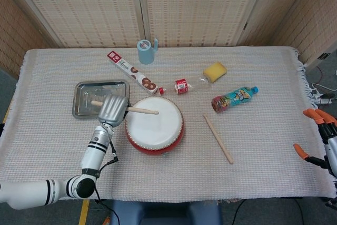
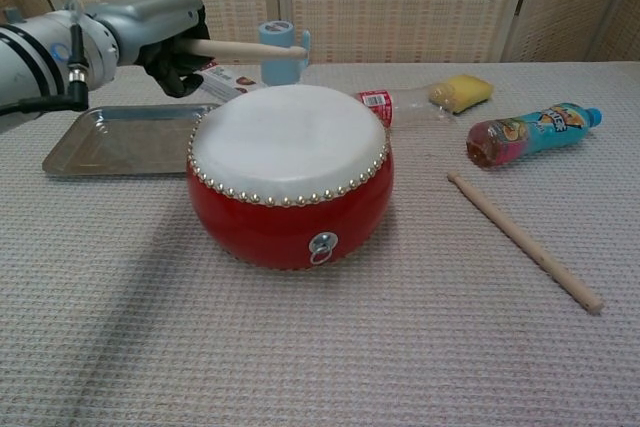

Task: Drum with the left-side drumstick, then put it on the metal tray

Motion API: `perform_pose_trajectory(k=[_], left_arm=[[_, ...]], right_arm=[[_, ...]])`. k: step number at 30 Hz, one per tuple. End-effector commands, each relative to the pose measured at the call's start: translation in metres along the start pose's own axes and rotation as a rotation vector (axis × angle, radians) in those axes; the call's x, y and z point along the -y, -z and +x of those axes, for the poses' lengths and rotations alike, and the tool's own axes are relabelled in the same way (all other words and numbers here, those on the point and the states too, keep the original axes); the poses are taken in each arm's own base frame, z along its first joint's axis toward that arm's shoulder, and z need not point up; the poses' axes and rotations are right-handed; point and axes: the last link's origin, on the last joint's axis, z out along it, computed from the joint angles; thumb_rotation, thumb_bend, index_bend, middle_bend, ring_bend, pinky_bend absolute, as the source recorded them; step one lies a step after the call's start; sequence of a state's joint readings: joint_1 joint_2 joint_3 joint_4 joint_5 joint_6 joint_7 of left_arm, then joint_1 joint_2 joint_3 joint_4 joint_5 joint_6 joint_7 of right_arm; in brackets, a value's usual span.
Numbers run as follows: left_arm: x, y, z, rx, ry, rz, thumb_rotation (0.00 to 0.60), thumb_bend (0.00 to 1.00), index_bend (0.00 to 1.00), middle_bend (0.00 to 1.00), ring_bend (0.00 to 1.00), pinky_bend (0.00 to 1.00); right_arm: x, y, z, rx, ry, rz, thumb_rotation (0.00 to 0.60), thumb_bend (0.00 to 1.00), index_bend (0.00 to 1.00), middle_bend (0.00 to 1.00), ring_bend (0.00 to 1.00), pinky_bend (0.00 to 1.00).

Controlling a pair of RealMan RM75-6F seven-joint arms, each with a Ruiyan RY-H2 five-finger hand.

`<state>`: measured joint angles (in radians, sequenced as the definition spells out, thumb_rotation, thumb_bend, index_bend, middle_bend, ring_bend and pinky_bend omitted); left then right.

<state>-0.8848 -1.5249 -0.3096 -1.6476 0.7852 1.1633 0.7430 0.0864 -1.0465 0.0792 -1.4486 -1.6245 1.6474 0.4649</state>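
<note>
Head view
Left robot hand: it grips the drumstick by its rear part, at the left rim of the drum; the butt end sticks out over the metal tray.
Stick tip: it lies over the upper middle part of the drumhead, pointing right.
Right robot hand: it sits at the far right edge of the desk, fingers spread, holding nothing, well apart from everything.
Other stick: it lies flat on the cloth to the right of the drum and is not the one to use.

Chest view
Stick height: the drumstick is held nearly level and clear above the drumhead, so no contact at this instant.
Left robot hand: fingers are closed round the stick, above the near end of the tray.
Step in hand, as a judgement: the raised part of a drum stroke, or the start of the carry to the tray; which one cannot be told.
Doing it well: for a stroke, the tip should drop onto the skin near the middle, not onto the studded rim. For the placing, the hand should draw left, lower the stick flat inside the tray's walls, and only then loosen its fingers.
Risk: the blue cup and the biscuit box stand just behind the stick's path.
</note>
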Motion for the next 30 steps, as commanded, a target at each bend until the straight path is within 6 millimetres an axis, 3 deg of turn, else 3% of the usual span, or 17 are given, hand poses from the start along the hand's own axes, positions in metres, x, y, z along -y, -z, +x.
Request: perform_pose_trajectory(k=[1, 3, 6, 11, 14, 18, 23, 25, 30], left_arm=[[0.004, -0.001, -0.024, 0.009, -0.226, -0.038, 0.600, 0.49, 1.00, 1.00, 1.00, 1.00], [0.005, 0.000, -0.035, 0.021, -0.304, -0.057, 0.600, 0.49, 1.00, 1.00, 1.00, 1.00], [0.007, -0.001, -0.035, -0.001, -0.318, -0.045, 0.600, 0.49, 1.00, 1.00, 1.00, 1.00], [0.005, 0.001, -0.009, -0.016, 0.000, 0.007, 0.600, 0.49, 1.00, 1.00, 1.00, 1.00], [0.007, 0.000, 0.004, -0.029, 0.076, 0.026, 0.600, 0.49, 1.00, 1.00, 1.00, 1.00], [0.007, -0.002, -0.005, -0.004, -0.020, 0.009, 0.600, 0.49, 1.00, 1.00, 1.00, 1.00], [0.009, -0.002, -0.035, 0.022, -0.273, -0.038, 0.600, 0.49, 1.00, 1.00, 1.00, 1.00], [0.011, 0.000, -0.044, 0.061, -0.287, -0.029, 0.600, 0.49, 1.00, 1.00, 1.00, 1.00], [0.012, -0.002, -0.022, 0.000, -0.134, 0.014, 0.600, 0.49, 1.00, 1.00, 1.00, 1.00]], right_arm=[[0.000, 0.000, 0.000, 0.001, 0.001, -0.001, 0.600, 0.27, 0.07, 0.15, 0.03, 0.13], [-0.001, 0.000, 0.000, 0.003, 0.002, -0.003, 0.600, 0.26, 0.07, 0.15, 0.03, 0.13], [0.000, 0.000, 0.000, 0.002, 0.002, -0.002, 0.600, 0.27, 0.07, 0.15, 0.03, 0.13], [0.001, 0.000, 0.000, 0.001, 0.000, 0.003, 0.600, 0.27, 0.07, 0.15, 0.03, 0.13], [0.001, -0.001, -0.001, 0.003, -0.001, 0.002, 0.600, 0.27, 0.07, 0.15, 0.03, 0.13], [0.000, 0.000, -0.001, 0.003, 0.000, -0.001, 0.600, 0.27, 0.07, 0.15, 0.03, 0.13], [-0.001, 0.000, -0.001, 0.006, 0.003, -0.007, 0.600, 0.26, 0.07, 0.15, 0.03, 0.13], [-0.001, 0.000, -0.001, 0.007, 0.002, -0.008, 0.600, 0.27, 0.07, 0.15, 0.03, 0.13], [-0.001, -0.001, -0.001, 0.006, 0.000, -0.005, 0.600, 0.27, 0.07, 0.15, 0.03, 0.13]])
